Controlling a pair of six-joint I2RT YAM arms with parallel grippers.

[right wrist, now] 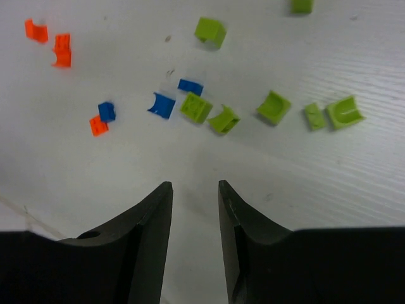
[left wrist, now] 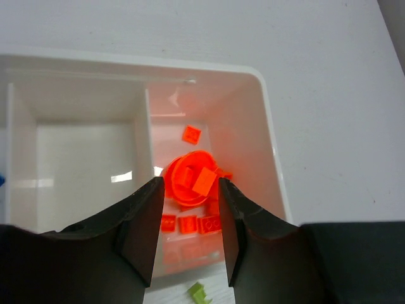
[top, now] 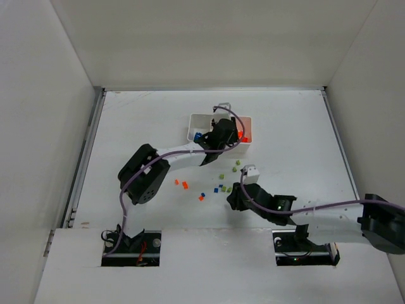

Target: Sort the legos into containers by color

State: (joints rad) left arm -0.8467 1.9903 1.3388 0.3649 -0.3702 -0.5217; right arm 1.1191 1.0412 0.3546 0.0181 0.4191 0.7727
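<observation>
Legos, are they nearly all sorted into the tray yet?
Not yet. Several orange-red legos lie in the right compartment of the tray, where the left gripper hovers with parted jaws. The middle compartment looks empty. The right gripper hangs open over loose green legos, blue legos and a few orange ones on the table, all unsorted.

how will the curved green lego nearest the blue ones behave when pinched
The curved green lego looks like rigid plastic, so it is probably stiff and light. Its scooped face may slip or twist between flat jaws. Tiny beside them, it would likely skid if nudged.
</observation>
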